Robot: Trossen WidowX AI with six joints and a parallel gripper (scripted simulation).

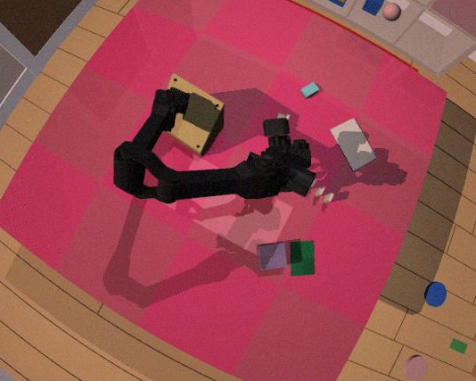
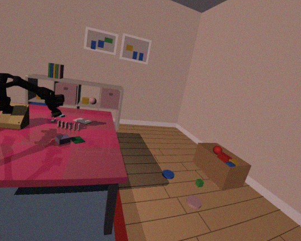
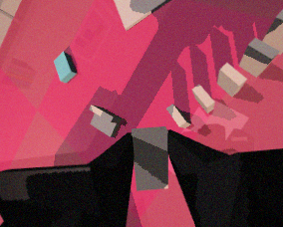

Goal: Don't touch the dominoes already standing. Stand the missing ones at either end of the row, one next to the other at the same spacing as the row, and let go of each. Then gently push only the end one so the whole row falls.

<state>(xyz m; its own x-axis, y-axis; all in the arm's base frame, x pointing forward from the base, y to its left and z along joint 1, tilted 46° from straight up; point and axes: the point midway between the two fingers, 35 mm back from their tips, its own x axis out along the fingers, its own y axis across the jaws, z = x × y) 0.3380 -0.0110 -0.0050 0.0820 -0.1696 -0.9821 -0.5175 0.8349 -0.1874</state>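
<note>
Several pale dominoes stand in a row, seen in the exterior view point(image 2: 66, 124), in the wrist view point(image 3: 231, 80) and partly in the top view point(image 1: 328, 198); the arm hides the rest there. My gripper point(image 1: 276, 127) point(image 2: 55, 114) point(image 3: 148, 136) is shut on a grey domino point(image 3: 150, 166) and holds it above the table, off the near end of the row. Another loose domino point(image 1: 282, 116) point(image 2: 53, 121) point(image 3: 105, 124) appears to lie on the table, apart from the row, up and left of my fingertips in the wrist view.
A teal block point(image 1: 309, 90) point(image 3: 63, 68) lies beyond the loose domino. A pale flat card point(image 1: 341, 128) point(image 2: 83, 121) lies beyond the row. A purple block point(image 1: 273, 256) point(image 2: 63, 139) and a green flat piece point(image 1: 307, 264) point(image 2: 78, 139) lie on the other side.
</note>
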